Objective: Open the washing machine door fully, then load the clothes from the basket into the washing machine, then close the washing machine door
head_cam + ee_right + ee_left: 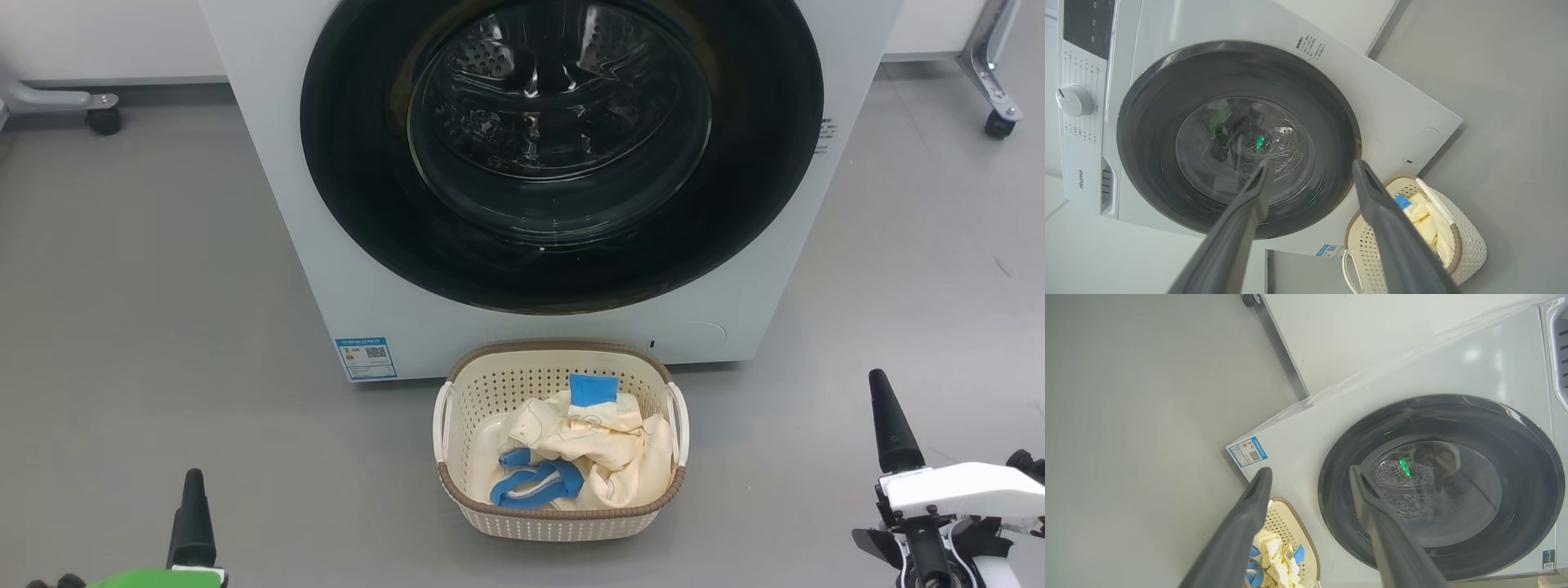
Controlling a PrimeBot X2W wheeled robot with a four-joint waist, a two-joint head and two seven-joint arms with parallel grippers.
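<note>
Both arms sit low at the bottom corners of the head view, fingers pointing up toward the washing machine (571,328) and touching nothing. The left end effector (1309,470) is spread wide and empty, and the right end effector (1311,163) is likewise spread and empty. The washing machine door (359,163) is closed flush against the white front; the basket (563,518) stands on the grey floor (147,327) just before the machine, below the door, with the clothes (596,445) heaped inside, cream-yellow with blue cuffs.
</note>
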